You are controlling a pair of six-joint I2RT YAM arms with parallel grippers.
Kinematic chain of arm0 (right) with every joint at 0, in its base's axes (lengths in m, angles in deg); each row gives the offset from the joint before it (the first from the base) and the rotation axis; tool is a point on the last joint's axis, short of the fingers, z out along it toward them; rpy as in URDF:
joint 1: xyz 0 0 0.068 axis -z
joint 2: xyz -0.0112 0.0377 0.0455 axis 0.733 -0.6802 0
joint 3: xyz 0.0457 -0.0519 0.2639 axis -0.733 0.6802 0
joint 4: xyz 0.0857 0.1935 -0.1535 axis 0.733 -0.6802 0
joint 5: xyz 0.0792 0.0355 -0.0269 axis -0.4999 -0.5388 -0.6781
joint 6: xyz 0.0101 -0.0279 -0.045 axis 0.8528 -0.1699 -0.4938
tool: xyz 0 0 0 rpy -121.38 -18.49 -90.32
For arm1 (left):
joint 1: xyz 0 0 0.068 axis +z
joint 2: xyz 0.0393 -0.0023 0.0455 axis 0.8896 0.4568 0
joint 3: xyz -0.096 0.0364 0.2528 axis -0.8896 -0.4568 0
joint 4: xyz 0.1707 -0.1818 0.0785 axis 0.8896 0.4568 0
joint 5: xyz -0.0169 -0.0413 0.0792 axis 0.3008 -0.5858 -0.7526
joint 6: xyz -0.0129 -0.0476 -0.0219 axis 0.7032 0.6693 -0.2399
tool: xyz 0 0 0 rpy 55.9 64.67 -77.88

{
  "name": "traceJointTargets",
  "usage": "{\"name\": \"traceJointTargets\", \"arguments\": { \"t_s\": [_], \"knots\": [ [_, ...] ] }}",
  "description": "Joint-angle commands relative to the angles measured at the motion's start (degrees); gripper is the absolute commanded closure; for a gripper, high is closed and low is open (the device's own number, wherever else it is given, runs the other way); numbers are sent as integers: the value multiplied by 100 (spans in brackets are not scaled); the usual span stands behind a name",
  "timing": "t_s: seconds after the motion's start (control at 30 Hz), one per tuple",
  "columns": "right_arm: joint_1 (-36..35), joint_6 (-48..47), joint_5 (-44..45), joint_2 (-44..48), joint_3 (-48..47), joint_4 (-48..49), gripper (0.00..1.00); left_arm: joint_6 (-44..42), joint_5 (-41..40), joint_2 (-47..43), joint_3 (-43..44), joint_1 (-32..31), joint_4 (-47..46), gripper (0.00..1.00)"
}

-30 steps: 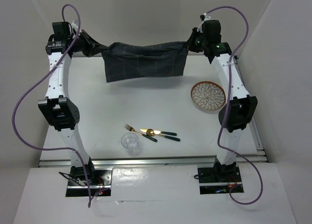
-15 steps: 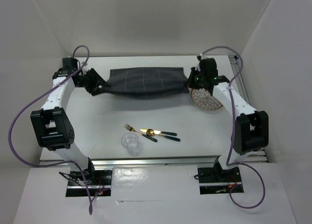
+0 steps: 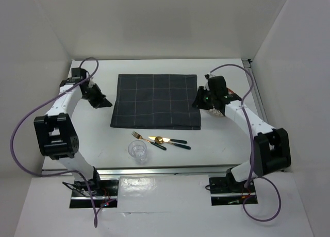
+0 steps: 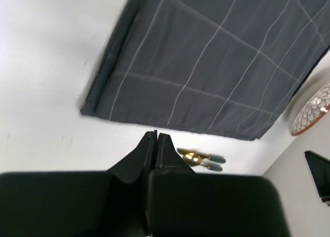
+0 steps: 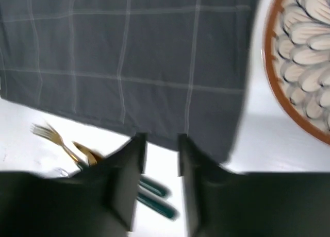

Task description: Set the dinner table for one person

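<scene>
Flat on the tabletop [image 3: 103,134], mid-width, toward the far side: placemat [image 3: 156,101]. Just before its near edge: cutlery [image 3: 160,140] bunched together; nearer still, by the bunch's left end, glass [image 3: 138,150]. Right of the placemat: plate [image 5: 304,67]. Beside the placemat's left edge, left hand [image 4: 156,139]; at its right edge, right hand [image 5: 161,139].
</scene>
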Motion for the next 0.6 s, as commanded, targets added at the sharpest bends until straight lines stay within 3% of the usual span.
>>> {"name": "traceJointTargets", "arguments": {
  "t_s": [0.0, 0.07, 0.1, 0.27, 0.57],
  "knots": [
    [-280, 149, -61, -887, -656, 302, 72, -35, -117, 667, 536, -425, -332, 100],
    [-343, 149, -61, -1373, -1201, 302, 89, -35, -117, 1167, 862, -592, -332, 100],
    [-422, 149, -122, -1819, -1360, 241, 91, -35, -117, 1318, 985, -593, -332, 100],
    [-432, 254, -535, -2702, -1844, 292, 94, -149, -695, 2197, 1853, -769, 158, 100],
    [-493, 430, -237, -2791, -1027, 434, 99, -219, -820, 2497, 1030, -936, -182, 100]
  ]
}}
